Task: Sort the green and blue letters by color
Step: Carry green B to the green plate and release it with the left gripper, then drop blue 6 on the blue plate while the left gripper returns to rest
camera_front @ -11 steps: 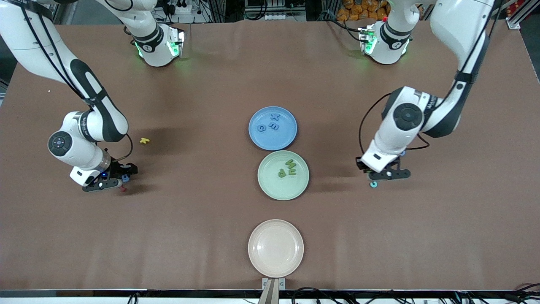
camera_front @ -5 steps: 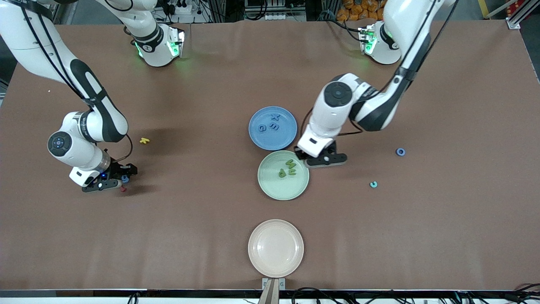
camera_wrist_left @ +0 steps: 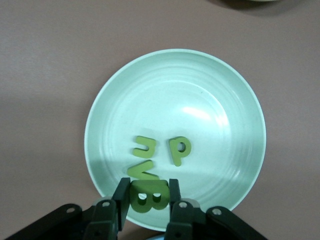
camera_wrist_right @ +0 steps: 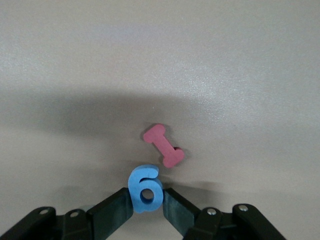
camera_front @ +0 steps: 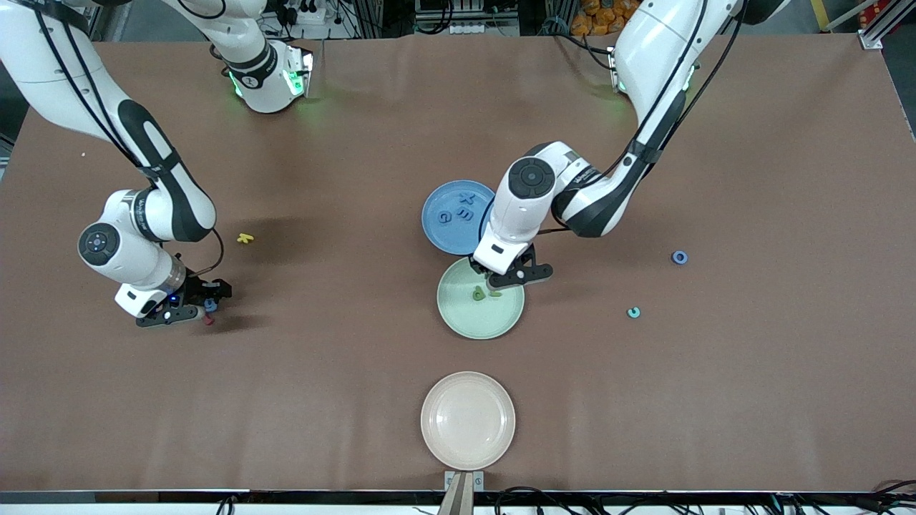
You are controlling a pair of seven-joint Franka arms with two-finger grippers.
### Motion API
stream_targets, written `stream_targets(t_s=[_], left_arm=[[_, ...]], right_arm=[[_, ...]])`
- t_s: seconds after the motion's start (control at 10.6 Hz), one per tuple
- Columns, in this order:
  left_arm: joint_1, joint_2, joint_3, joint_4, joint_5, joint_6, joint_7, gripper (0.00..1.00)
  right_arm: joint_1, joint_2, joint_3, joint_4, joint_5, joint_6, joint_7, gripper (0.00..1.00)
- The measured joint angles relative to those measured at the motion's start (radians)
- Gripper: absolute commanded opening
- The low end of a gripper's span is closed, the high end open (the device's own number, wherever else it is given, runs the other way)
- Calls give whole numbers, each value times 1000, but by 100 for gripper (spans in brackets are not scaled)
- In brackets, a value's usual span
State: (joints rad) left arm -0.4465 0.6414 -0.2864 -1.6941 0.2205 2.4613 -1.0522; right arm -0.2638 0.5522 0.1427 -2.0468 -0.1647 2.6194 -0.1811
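Note:
My left gripper (camera_front: 494,283) hangs over the rim of the pale green plate (camera_front: 480,320) on the side next to the blue plate (camera_front: 445,240). It is shut on a green letter B (camera_wrist_left: 146,196). Three green letters (camera_wrist_left: 178,149) lie in the green plate (camera_wrist_left: 210,90) just under it. Three blue letters (camera_front: 464,214) lie on the blue plate. Toward the right arm's end of the table, my right gripper (camera_front: 205,306) is shut on a blue 6-shaped piece (camera_wrist_right: 145,189), low over the table. A dark red letter (camera_wrist_right: 164,145) lies on the table under it.
A yellow letter (camera_front: 245,238) lies on the table near the right arm. A beige plate (camera_front: 468,420) sits near the front edge. A blue ring piece (camera_front: 679,257) and a teal ring piece (camera_front: 633,312) lie toward the left arm's end.
The left arm has swung from beside the teal ring at its own end of the table to over the green plate. The right arm has barely moved.

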Motion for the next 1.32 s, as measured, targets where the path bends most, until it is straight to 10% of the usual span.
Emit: stream_targets(t_s=[0.09, 0.66, 1.32], left_arm=[[-3, 19, 0, 19, 0, 1, 0, 100], [-3, 16, 6, 77, 2, 3, 13, 100], [137, -152, 13, 90, 8, -149, 202, 100]], right_arm=[[3, -3, 1, 4, 4, -11, 6, 17], [125, -71, 4, 12, 135, -110, 109, 17], [504, -123, 10, 13, 159, -173, 582, 18]])
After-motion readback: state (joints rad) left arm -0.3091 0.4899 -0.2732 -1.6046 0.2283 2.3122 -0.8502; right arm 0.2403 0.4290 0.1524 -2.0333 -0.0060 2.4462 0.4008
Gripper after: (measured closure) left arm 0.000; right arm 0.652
